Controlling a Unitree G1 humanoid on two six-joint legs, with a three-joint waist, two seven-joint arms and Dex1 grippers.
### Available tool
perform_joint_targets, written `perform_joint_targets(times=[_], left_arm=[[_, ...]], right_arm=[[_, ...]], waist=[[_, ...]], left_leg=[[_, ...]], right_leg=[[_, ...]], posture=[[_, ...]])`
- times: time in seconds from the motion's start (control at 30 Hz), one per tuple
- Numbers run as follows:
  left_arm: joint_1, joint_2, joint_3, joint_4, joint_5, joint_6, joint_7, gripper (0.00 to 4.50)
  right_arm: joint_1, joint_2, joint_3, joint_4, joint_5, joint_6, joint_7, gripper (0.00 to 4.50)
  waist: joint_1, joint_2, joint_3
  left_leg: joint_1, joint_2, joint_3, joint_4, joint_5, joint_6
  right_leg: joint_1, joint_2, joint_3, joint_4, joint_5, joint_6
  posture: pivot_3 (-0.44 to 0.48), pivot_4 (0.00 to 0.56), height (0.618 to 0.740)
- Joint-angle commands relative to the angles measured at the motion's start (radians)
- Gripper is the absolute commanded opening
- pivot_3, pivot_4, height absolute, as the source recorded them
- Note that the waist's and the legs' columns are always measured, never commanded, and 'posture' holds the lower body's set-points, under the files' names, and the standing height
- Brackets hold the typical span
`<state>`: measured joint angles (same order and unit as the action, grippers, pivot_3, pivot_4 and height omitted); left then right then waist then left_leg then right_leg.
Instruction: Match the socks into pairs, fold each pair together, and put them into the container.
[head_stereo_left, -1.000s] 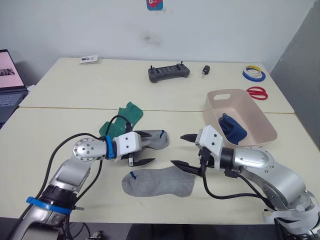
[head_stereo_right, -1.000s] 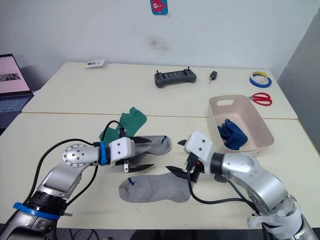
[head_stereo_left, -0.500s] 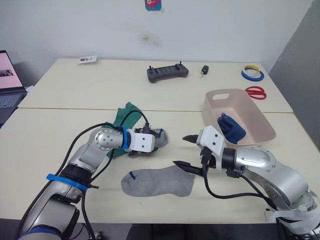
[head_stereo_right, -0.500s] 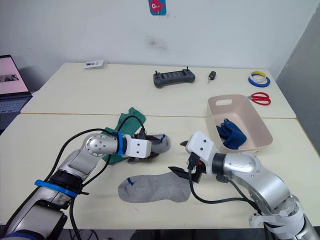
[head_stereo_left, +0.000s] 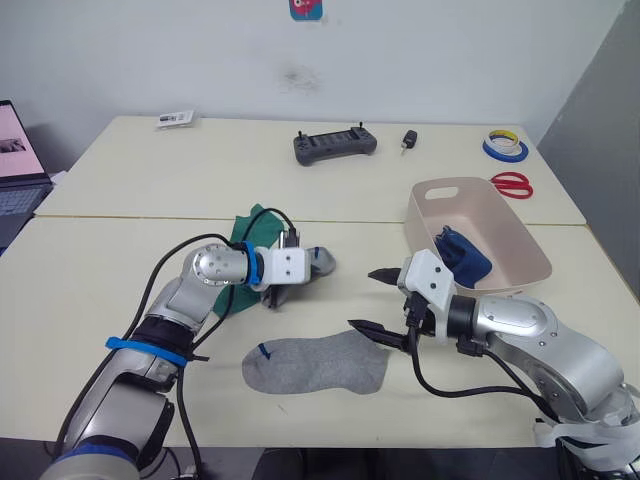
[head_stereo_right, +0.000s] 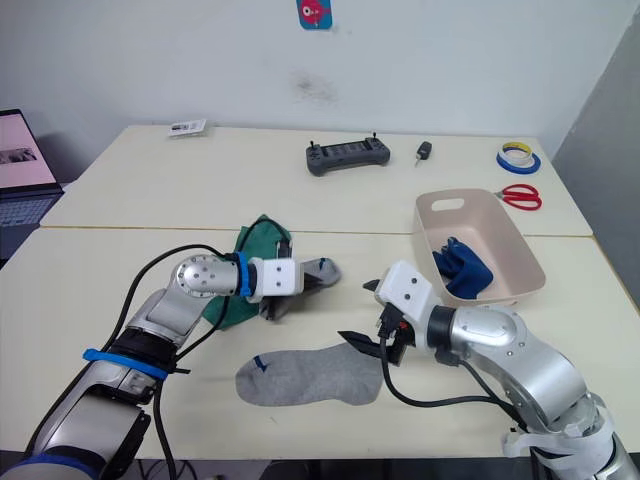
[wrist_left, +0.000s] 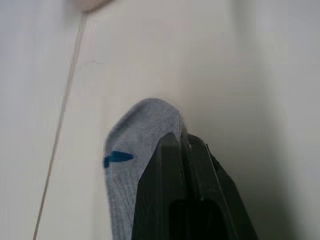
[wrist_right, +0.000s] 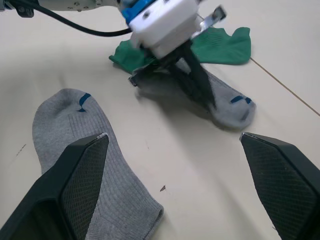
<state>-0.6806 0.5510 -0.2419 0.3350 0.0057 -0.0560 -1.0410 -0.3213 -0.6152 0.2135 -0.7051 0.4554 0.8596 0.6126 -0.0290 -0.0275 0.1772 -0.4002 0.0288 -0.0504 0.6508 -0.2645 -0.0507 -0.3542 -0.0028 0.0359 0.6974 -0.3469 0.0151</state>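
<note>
My left gripper (wrist_left: 177, 140) is shut on one end of a grey sock (head_stereo_left: 320, 262) with a blue toe mark, near the middle of the table. This sock lies bunched against the green socks (head_stereo_left: 250, 228). A second grey sock (head_stereo_left: 320, 362) lies flat nearer the front edge. To the right of both grey socks, my right gripper (head_stereo_left: 372, 300) stands open and holds nothing. The pink-beige container (head_stereo_left: 452, 186) is at the right, with dark blue socks (head_stereo_left: 462, 255) inside.
A black controller (head_stereo_left: 336, 145) and a small black key (head_stereo_left: 410, 140) lie on the far table. Tape rolls (head_stereo_left: 507, 147) and red scissors (head_stereo_left: 514, 184) sit behind the container. A laptop (head_stereo_left: 15, 160) stands at the far left edge.
My left gripper has closed on the upper grey sock and drawn it slightly toward the green socks, bunching it. The right gripper has hardly moved.
</note>
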Motion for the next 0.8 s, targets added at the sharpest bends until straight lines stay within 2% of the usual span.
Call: perform_joint_targets(times=[0.03, 0.17, 0.27, 0.4, 0.67, 0.8], left_arm=[[-0.039, -0.068, 0.091, -0.174, -0.196, 0.316, 0.020, 0.01], [-0.066, -0.182, 0.178, -0.279, -0.370, 0.589, 0.114, 0.01], [-0.067, -0.274, 0.255, -0.312, -0.458, 0.611, 0.189, 0.01], [-0.018, -0.384, 0.398, -0.299, -0.545, 0.613, 0.365, 0.01], [0.216, -0.421, 0.466, -0.302, -0.529, 0.516, 0.488, 0.01], [0.280, -0.428, 0.491, -0.319, -0.533, 0.488, 0.550, 0.01]], right_arm=[[0.012, -0.012, -0.043, -0.046, 0.017, -0.004, -0.001, 4.50], [0.022, -0.023, -0.059, -0.050, 0.022, -0.002, -0.003, 4.50], [0.048, -0.032, -0.065, -0.054, 0.011, -0.016, -0.006, 4.50], [0.070, -0.038, -0.067, -0.051, -0.002, -0.034, -0.010, 4.50], [0.072, -0.027, -0.027, -0.021, -0.046, -0.072, -0.016, 4.50], [0.049, -0.014, -0.006, -0.009, -0.063, -0.075, -0.013, 4.50]], waist=[[0.000, 0.000, 0.000], [0.001, 0.000, 0.000], [-0.001, 0.000, 0.000], [-0.005, 0.000, 0.000], [0.002, 0.000, 0.000], [0.003, 0.000, 0.000]], left_leg=[[0.000, 0.000, 0.000, 0.001, 0.000, 0.000], [-0.001, 0.000, -0.001, 0.004, 0.000, 0.000], [-0.001, 0.000, -0.001, 0.005, 0.000, 0.000], [0.000, 0.001, -0.001, 0.006, 0.000, 0.000], [0.000, 0.000, -0.001, 0.007, 0.001, -0.002], [-0.001, 0.000, -0.001, 0.007, 0.001, -0.002]], right_leg=[[0.000, 0.000, -0.001, 0.000, 0.000, 0.000], [0.001, 0.000, -0.001, 0.000, 0.000, 0.000], [0.002, 0.000, -0.001, 0.000, 0.000, 0.000], [0.001, 0.000, 0.001, 0.001, 0.000, 0.000], [0.002, 0.000, 0.001, 0.001, 0.000, 0.000], [0.002, -0.001, 0.001, 0.000, 0.000, 0.001]], posture=[[0.000, 0.150, 0.740], [0.000, 0.150, 0.740], [0.000, 0.150, 0.740], [0.000, 0.150, 0.740], [0.000, 0.150, 0.740], [0.000, 0.150, 0.740]])
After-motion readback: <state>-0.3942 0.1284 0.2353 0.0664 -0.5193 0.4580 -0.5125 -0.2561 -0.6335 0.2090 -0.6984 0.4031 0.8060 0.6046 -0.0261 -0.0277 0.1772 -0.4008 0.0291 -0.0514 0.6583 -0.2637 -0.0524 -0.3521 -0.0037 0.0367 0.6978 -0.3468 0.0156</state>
